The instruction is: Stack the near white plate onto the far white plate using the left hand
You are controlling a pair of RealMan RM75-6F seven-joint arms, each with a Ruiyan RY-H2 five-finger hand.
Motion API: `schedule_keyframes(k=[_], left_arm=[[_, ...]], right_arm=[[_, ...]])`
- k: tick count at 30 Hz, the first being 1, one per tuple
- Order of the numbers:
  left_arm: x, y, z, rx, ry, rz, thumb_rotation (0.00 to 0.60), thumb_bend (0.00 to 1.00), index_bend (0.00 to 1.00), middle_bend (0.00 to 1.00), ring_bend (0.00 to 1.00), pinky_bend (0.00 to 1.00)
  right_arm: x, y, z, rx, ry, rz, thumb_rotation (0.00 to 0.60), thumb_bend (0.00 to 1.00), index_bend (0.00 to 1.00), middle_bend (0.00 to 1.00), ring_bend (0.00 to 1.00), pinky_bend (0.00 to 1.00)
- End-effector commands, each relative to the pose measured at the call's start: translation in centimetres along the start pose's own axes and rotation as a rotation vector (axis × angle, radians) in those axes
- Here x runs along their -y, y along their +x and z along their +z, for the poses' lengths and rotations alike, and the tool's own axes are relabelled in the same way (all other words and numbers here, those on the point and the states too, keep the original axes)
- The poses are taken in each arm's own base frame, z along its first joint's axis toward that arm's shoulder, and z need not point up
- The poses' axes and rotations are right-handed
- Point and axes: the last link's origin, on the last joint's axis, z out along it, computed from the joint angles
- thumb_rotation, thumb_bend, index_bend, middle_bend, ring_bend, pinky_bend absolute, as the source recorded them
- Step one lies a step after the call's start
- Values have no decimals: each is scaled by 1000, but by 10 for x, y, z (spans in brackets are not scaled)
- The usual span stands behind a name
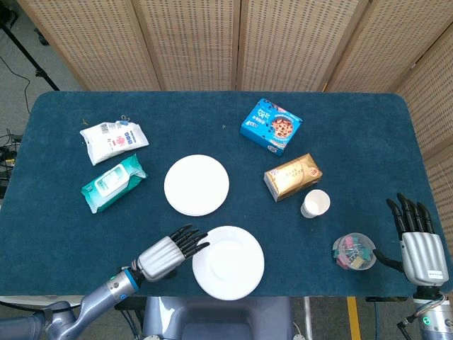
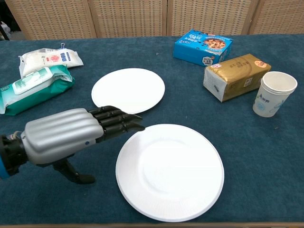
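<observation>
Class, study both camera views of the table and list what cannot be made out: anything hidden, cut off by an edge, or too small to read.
- Left hand, chest view: whether its fingertips touch the near white plate; the fingers hide the rim.
- Right hand: absent from chest view; head view's bottom edge cuts off its arm.
- Cup of clips, head view: contents too small to count.
- Blue box: print too small to read.

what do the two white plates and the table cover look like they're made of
Near white plate: probably paper or thin plastic, matte; it looks thin with a shallow pressed rim and no glaze shine. Far white plate: same look, likely the same disposable kind. Table cover: dark teal fabric, felt or short-pile carpet by its fuzzy, non-reflective texture.
</observation>
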Motion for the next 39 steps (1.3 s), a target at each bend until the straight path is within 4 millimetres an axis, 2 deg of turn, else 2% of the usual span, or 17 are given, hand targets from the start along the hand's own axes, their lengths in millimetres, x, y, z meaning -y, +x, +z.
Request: schedule_keyframes(k=[1, 5, 19, 26, 29, 35, 39], left_arm=[[-7, -2, 12, 3, -17, 19, 600, 199, 0, 0, 0, 0], [-12, -4, 17, 6, -30, 38, 600, 229, 0, 0, 0, 0], [-22, -17, 27, 16, -40, 59, 600, 231, 0, 0, 0, 0], [-31, -25, 36, 11, -40, 42, 600, 274, 7, 0, 0, 0], [-33, -27, 38, 12, -39, 40, 600, 289, 89, 0, 0, 0], [-31, -27, 42, 7, -17, 27, 600, 377, 462, 0, 0, 0], [-29, -27, 43, 4, -1, 13, 600, 409, 591, 0, 0, 0]], right_arm=[[-1, 0, 1, 1, -1, 1, 600, 0, 0, 0, 0, 0], [-2, 1, 2, -1, -5, 5, 600, 0, 0, 0, 0, 0], [-1, 3, 0, -3, -2, 7, 600, 0, 0, 0, 0, 0], [0, 3, 0, 2, 10, 13, 600, 0, 0, 0, 0, 0], [0, 4, -1, 0, 14, 18, 600, 0, 0, 0, 0, 0], [-1, 6, -1, -7, 15, 27, 600, 0, 0, 0, 0, 0], [-2, 7, -1, -8, 14, 29, 600, 0, 0, 0, 0, 0]])
